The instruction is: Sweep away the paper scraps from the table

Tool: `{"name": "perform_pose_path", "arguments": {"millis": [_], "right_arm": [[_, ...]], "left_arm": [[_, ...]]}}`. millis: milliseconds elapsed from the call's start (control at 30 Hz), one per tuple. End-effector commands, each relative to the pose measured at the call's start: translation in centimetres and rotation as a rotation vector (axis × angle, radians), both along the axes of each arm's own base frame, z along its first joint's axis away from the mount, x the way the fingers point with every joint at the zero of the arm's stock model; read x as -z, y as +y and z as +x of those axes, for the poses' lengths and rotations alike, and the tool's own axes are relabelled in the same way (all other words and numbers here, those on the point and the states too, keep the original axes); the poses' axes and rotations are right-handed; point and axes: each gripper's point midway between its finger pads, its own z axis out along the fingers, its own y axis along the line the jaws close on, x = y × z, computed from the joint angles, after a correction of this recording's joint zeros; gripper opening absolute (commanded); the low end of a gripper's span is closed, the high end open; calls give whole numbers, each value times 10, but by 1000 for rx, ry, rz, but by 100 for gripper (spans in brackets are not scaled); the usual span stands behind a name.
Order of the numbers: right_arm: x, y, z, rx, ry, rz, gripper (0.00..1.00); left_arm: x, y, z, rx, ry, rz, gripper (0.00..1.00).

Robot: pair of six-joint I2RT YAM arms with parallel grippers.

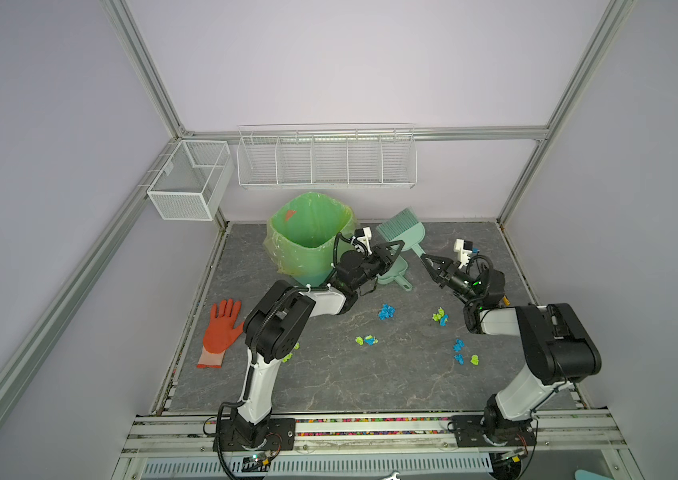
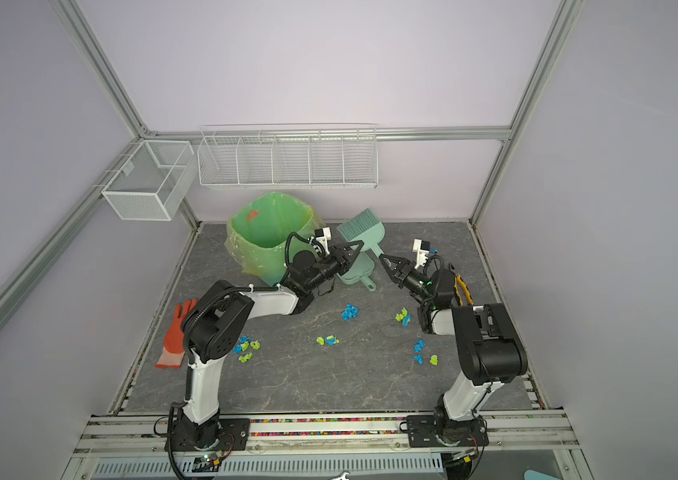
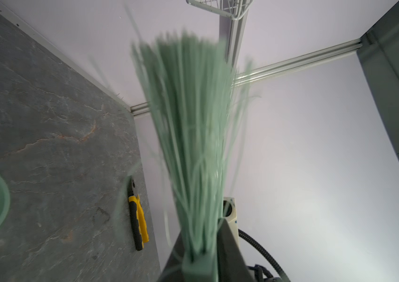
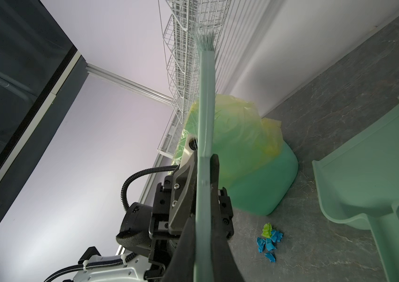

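An orange-red glove [image 1: 221,332] lies well off the left gripper's [image 1: 399,248] outer side; a green-lined bin [image 1: 304,266] stands just beside that gripper, contents unclear. Its fingers flank a mint brush [image 1: 401,226], grip uncertain, over a dustpan [image 1: 396,277]. The right gripper [image 1: 424,258] pinches the brush handle, yellow pliers [image 2: 462,289] behind it. Crumpled blue and lime paper scraps [image 1: 387,311] dot the table [image 1: 329,382] in small clusters, nearer the arm bases than both grippers.

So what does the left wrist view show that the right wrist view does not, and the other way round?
Only the left wrist view: yellow pliers on the table, and the bristles of the brush close up. Only the right wrist view: the bin, the paper scraps, and the brush handle edge-on. Both: the brush, the table, the rack.
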Motion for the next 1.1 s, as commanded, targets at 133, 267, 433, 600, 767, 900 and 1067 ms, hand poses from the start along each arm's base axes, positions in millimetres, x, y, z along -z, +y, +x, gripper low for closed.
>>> {"name": "perform_pose_path", "arguments": {"millis": [133,267,433,600,767,900,1067], "right_arm": [[-3,-23,8,41,11,3,7],[6,-28,8,56,48,-38,7],[18,-43,4,105,116,-127,7],[25,-58,-8,171,187,-344,7],[13,-71,-26,212,217,-516,7],[8,-93,-44,283,277,-712,7],[4,-126,-66,400,390,-878,7]], "left_arm": [[-16,7,-18,-19,-56,87,53],[-20,0,-33,17,-69,146,67],[-20,-2,-54,62,-114,256,79],[-15,6,-71,81,-112,357,96],[0,28,-76,8,-61,563,99],[7,45,-83,-49,-26,737,99],[8,45,-92,-42,-40,877,99]]}}
